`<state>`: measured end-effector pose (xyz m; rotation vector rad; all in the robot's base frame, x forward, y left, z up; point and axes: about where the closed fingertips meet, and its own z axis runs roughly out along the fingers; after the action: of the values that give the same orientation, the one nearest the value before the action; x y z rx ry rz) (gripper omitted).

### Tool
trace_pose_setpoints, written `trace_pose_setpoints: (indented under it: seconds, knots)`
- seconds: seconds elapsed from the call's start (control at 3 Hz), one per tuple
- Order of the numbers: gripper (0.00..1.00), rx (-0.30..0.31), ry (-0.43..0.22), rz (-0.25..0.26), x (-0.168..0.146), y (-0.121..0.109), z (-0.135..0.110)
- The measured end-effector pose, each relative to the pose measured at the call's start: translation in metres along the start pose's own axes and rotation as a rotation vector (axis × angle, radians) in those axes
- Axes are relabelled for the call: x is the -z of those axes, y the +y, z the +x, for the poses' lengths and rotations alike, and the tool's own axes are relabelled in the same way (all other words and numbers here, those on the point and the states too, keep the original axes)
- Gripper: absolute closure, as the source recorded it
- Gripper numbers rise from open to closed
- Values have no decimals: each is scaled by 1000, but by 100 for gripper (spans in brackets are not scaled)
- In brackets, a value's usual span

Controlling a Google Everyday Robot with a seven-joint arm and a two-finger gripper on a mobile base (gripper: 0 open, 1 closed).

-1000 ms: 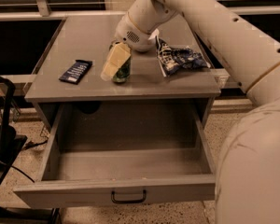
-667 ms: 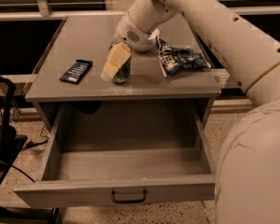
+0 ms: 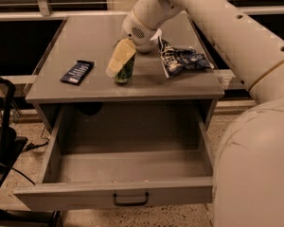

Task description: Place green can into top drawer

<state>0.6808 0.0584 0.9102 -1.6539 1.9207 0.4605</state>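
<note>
— One snack bar (image 3: 77, 72) lies near the table's (image 3: 90, 37) left edge. And the green can (image 3: 127, 74)?
— Standing at the front edge, centre, with the end effector (image 3: 119, 66) at it. Clamped or not, I cannot tell. A chip bag (image 3: 182, 59) lies to the right.
— Risk?
— A loose hold could drop the can short of the open top drawer (image 3: 132, 167).

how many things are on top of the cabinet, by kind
green can: 1, with the gripper down at it
snack bar, dark wrapper: 1
crinkled bag, blue: 1
white bowl: 1
total: 4, all on the cabinet top, none in the open top drawer
</note>
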Motion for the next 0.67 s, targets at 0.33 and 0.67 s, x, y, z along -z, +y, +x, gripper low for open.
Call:
trace_pose_setpoints:
  seconds: [0.33, 0.67]
  knots:
    - [0, 7, 6, 24, 10, -4, -4]
    - [0, 41, 6, 69, 30, -8, -16]
